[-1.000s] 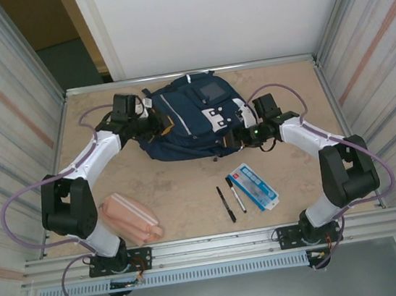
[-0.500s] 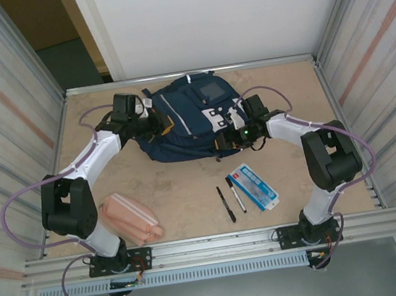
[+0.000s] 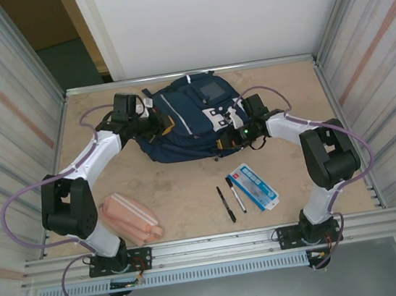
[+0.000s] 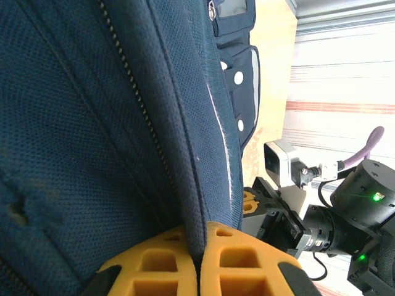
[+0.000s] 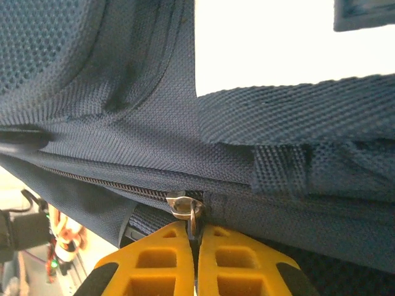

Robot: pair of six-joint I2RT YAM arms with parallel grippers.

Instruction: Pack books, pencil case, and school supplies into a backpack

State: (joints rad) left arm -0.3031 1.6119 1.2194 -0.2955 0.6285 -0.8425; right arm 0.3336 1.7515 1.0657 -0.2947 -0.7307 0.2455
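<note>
The navy backpack (image 3: 188,116) lies flat at the back middle of the table. At its left side my left gripper (image 3: 157,127) is shut on a fold of the fabric (image 4: 196,203) beside a zip line. My right gripper (image 3: 229,139) is at the bag's right lower edge, shut on the metal zipper pull (image 5: 186,206). The pink pencil case (image 3: 130,217) lies near the left arm's base. A black pen, a white pen with a black cap and the blue-and-white box (image 3: 254,185) lie in front of the bag. The books are out of view.
Pale striped curtains close in the table on the left (image 3: 3,108) and right (image 3: 376,59), with a rail (image 3: 211,247) along the near edge. Bare tabletop (image 3: 181,187) lies between the bag and the pens.
The right gripper moved left onto the backpack's edge and closed on the zipper pull. The left gripper kept its hold on the fabric.
</note>
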